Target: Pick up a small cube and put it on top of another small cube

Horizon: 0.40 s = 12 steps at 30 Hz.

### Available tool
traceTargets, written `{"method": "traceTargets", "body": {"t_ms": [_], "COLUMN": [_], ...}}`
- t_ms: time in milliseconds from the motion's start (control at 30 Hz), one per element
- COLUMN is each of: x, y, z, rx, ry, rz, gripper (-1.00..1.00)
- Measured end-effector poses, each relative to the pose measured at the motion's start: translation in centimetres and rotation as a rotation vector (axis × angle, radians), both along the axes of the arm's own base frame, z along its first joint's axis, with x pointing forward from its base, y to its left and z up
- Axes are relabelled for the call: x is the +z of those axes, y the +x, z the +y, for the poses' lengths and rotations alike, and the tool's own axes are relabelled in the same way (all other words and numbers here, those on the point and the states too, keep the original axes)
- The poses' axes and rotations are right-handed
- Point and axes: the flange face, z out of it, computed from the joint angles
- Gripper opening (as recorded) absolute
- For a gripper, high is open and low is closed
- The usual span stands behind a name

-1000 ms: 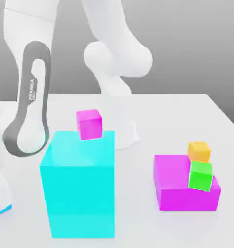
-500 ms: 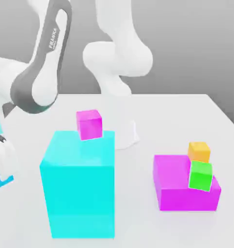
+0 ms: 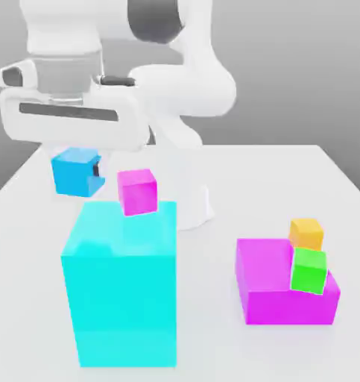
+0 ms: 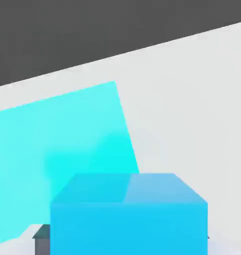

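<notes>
Exterior view: your gripper (image 3: 80, 173) grasps the small cube (image 3: 73, 171), lifted off the table (image 3: 212, 298).
Hand view: small cube (image 4: 128, 214) beside cyan block (image 4: 57, 154).

A tall cyan block (image 3: 121, 287) stands left of a low magenta block (image 3: 276, 287) on the white table (image 3: 287, 179).

Bright even simulator light, faint soft shadows, no glare, perhaps slight blur

Your exterior view faces the arm across the table (image 3: 272, 186); your hand view looks down, sharing the cyan block (image 3: 121, 287) beneath.
</notes>
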Motion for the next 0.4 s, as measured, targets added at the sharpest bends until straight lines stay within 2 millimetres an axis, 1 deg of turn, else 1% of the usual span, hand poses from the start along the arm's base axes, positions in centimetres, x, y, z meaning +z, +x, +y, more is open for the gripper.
{"method": "traceTargets", "body": {"t_ms": [133, 167, 200, 267, 300, 400], "x": [2.9, 2.4, 1.4, -1.2, -2.3, -2.3], "y": [-2.7, -2.9, -3.1, -3.2, -3.3, -3.3], "z": [3.5, 3.9, 4.0, 4.2, 4.2, 4.2], "rx": [0.118, 0.132, 0.139, 0.143, 0.144, 0.144], "ry": [0.005, 0.005, 0.006, 0.006, 0.006, 0.006], "rz": [-0.001, 0.000, 0.000, 0.000, -0.001, 0.000], "gripper": [-1.00, -1.00, -1.00, -1.00, 1.00, 1.00]}}
